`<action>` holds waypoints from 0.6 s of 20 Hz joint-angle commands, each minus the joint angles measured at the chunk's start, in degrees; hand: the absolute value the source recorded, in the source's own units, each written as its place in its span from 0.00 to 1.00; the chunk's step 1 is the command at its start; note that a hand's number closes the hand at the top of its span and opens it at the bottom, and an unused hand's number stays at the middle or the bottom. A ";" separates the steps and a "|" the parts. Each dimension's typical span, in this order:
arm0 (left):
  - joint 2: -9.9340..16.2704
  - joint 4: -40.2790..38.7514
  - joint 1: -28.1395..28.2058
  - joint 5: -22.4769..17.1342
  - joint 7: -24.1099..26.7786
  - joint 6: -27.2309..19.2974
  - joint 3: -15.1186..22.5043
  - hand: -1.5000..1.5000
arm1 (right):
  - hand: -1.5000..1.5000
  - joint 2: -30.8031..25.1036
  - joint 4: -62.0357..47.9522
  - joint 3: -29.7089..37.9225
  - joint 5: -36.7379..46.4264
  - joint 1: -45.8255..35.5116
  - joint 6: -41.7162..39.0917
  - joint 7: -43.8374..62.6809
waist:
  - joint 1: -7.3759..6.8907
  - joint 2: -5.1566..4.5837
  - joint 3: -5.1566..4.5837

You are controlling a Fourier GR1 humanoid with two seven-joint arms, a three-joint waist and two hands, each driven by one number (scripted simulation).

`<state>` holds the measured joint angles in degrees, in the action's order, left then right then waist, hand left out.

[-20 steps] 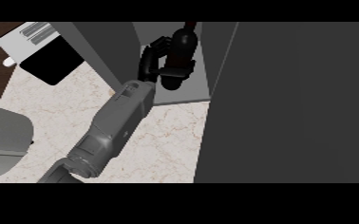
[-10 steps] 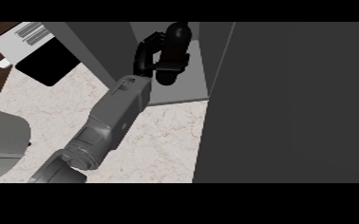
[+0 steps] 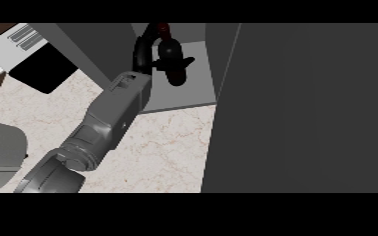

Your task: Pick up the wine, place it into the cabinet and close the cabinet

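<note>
1. In the head view we see the left hand [image 3: 164, 60] reaching inside the open cabinet [image 3: 184, 92], fingers opened to let go of the dark wine [image 3: 160, 29] bottle.
2. The cabinet door [image 3: 295, 110] stands open at the right, above the marbled counter [image 3: 162, 150].

We have one view only, from the head, looking steeply down onto the marbled counter [image 3: 162, 145], which fills the lower left of the frame. We sit close enough that the open cabinet [image 3: 184, 92] crowds the top centre and its dark door [image 3: 295, 110] takes the whole right side, while a grey forearm [image 3: 103, 125] climbs in from the lower left
</note>
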<state>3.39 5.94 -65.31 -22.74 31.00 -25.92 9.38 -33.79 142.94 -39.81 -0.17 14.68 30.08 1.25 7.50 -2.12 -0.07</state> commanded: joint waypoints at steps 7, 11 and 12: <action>2.25 -0.73 -2.55 -0.90 0.84 1.55 -1.88 0.00 | 0.00 -1.20 7.00 -0.99 -2.38 2.72 -1.38 0.05 | 0.39 -0.21 -0.08; 2.47 0.46 -2.83 -1.79 1.91 7.75 -2.87 0.00 | 0.00 -2.30 7.60 0.42 -3.12 3.64 -1.75 -0.02 | 0.06 -0.03 -0.06; 3.42 1.22 -2.15 -2.71 3.17 9.57 -3.88 0.00 | 0.00 -2.08 7.62 0.25 -2.60 3.79 -1.14 0.94 | -0.96 0.21 -0.13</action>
<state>4.69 5.83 -67.13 -24.01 33.22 -21.54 7.17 -34.55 142.94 -39.51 -0.57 15.96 28.92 -0.98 7.54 -2.31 -0.20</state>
